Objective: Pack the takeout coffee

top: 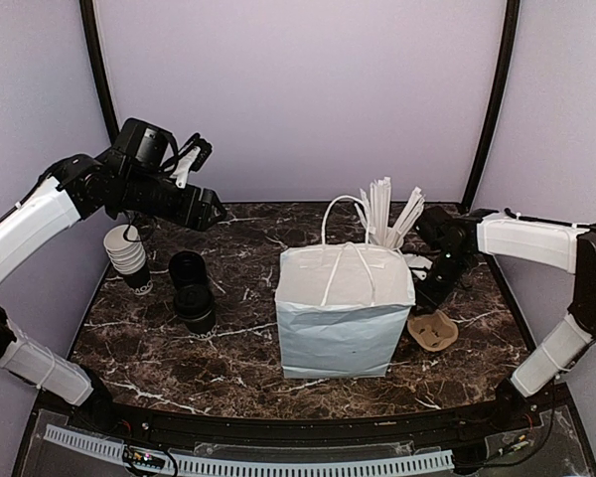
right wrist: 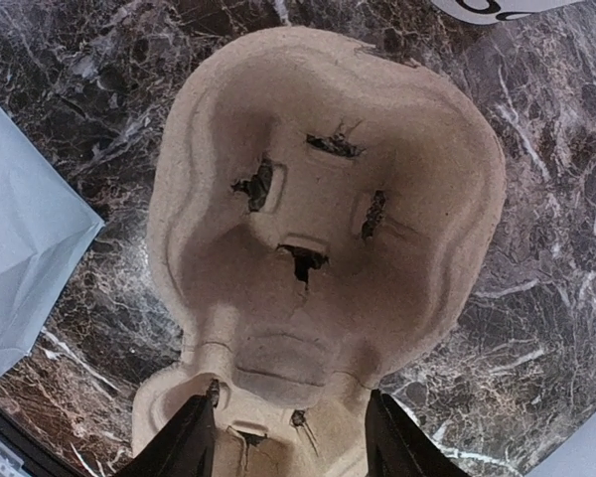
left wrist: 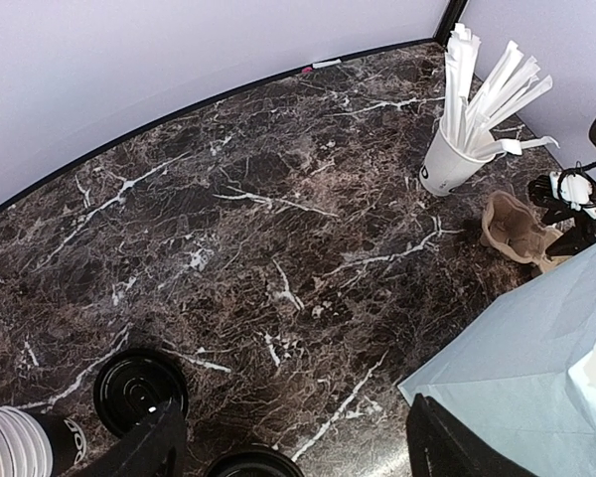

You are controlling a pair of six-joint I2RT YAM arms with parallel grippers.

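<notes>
Left arm [top: 35, 224] and right arm [top: 526, 240] — white shells, black joints, thin black cables

We see two small dark-sided paper cups with round black lids standing upright close together on the left part of the marble table [top: 228, 358], the far takeout coffee [top: 187, 268] just behind the near takeout coffee [top: 194, 306].

The table [top: 228, 348] I work on is dark brown marble, veined with white. The paper bag [top: 343, 313] is light blue, the cup carrier [right wrist: 328, 229] tan, the takeout coffee [top: 194, 306] black.
</notes>
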